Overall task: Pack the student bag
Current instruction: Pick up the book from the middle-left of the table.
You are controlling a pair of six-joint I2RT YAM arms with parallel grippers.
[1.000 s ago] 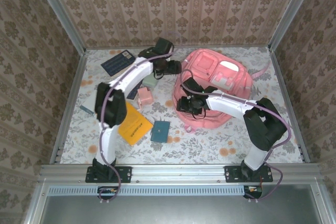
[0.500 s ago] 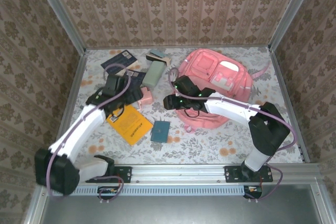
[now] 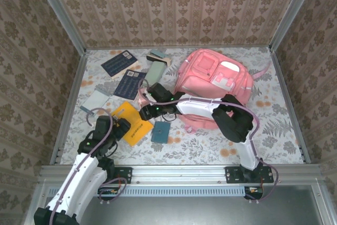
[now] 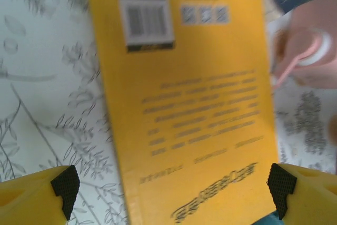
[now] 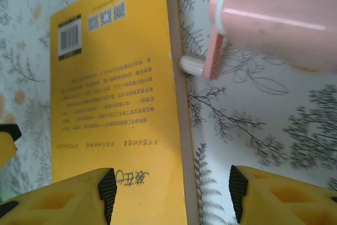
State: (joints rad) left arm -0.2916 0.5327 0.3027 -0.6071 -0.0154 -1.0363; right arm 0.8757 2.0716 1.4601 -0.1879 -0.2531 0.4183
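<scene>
On the floral table (image 3: pixel 274 130), a yellow book (image 3: pixel 136 124) lies flat with its back cover and barcode facing up. The left gripper (image 4: pixel 172 185) hovers over the book's near-left edge. Its jaws are spread wide and hold nothing, and the cover shows between its black-tipped fingers (image 4: pixel 66 183). The right gripper (image 5: pixel 172 191) hangs over the book's far-right edge, also wide and empty, with one finger above the cover and the other above bare table. A small pink box (image 5: pixel 274 14) sits just beyond that edge. A teal booklet (image 3: pixel 160 131) lies just right of the book. The student bag (image 3: pixel 210 77) rests farther right of the book, toward the back wall, front pockets up and apart from both grippers.
</scene>
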